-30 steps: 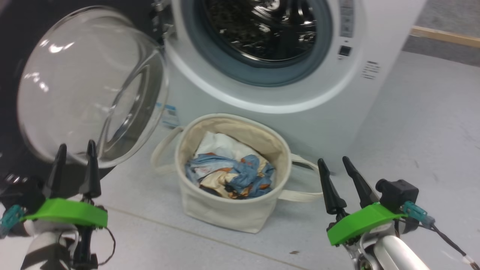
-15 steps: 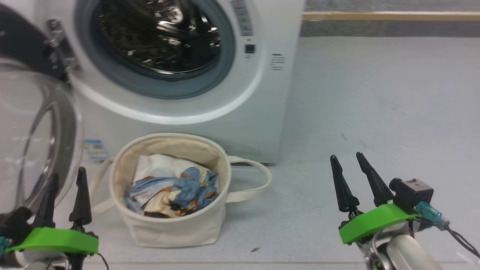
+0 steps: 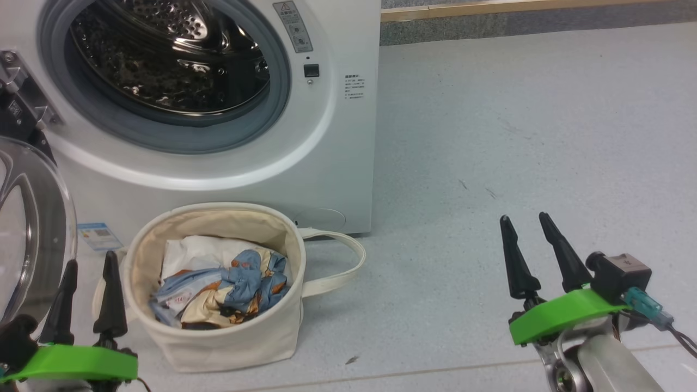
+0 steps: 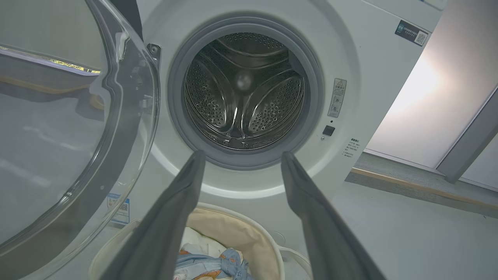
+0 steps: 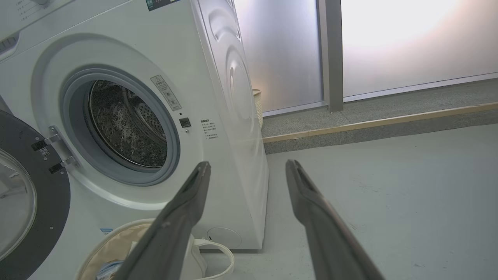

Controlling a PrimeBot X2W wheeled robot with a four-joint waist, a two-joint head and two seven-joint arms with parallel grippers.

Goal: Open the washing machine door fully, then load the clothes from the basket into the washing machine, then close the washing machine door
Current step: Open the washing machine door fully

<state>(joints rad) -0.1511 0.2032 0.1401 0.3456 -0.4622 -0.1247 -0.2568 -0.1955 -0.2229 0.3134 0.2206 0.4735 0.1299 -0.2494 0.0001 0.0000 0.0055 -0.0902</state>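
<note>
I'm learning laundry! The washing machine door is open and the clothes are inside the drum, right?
No. The washing machine door is open, but the clothes lie in the basket, not the drum. The head view shows it.

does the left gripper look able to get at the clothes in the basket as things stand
Probably yes: the left gripper is open and empty close by the basket, whose top is uncovered with the clothes lying on top. The washing machine door stands off to its other side.
</note>
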